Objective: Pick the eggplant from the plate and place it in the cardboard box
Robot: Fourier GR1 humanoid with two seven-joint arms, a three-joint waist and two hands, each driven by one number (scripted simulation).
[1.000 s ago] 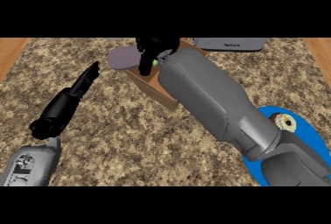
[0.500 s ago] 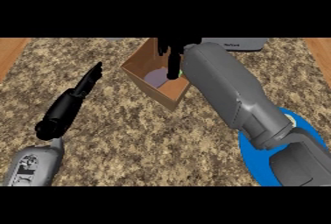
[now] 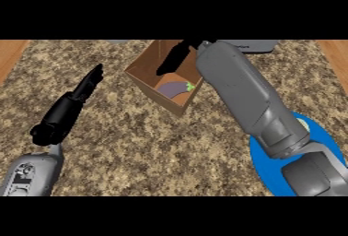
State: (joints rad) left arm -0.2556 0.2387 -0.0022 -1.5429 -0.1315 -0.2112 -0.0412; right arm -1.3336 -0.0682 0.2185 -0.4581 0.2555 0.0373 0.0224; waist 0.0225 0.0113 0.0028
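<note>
The eggplant [image 3: 174, 88] lies on the floor of the cardboard box [image 3: 146, 76], purple body with its green stalk end toward the box's right wall, so from where I stand the placing looks done. The right hand [image 3: 174, 57] hangs over the open box, its dark fingers straight and pointing down into it, holding nothing; there is a clear gap between the fingertips and the eggplant. The thick grey right forearm [image 3: 248, 99] crosses above the box's right edge and partly hides that wall.

The left hand [image 3: 75, 103] rests open on the left side of the bench [image 3: 136, 152], fingers straight and pointing away from the robot, well apart from the box.

The blue plate [image 3: 262, 159] sits at the lower right, mostly under the right arm, and no eggplant shows on the part I can see.

What could go wrong now is mostly about getting out. The fingers are inside the box's mouth and the forearm lies close over the right wall (I cannot tell whether it touches it), so a sideways pull rather than a lift could catch the cardboard and drag or tip the box, which looks light and stands skewed to the bench's edges. A tipped box would let the eggplant roll out. A swing back toward the plate that comes in low could also knock the near corner. Lifting straight up first seems the safer way out.
</note>
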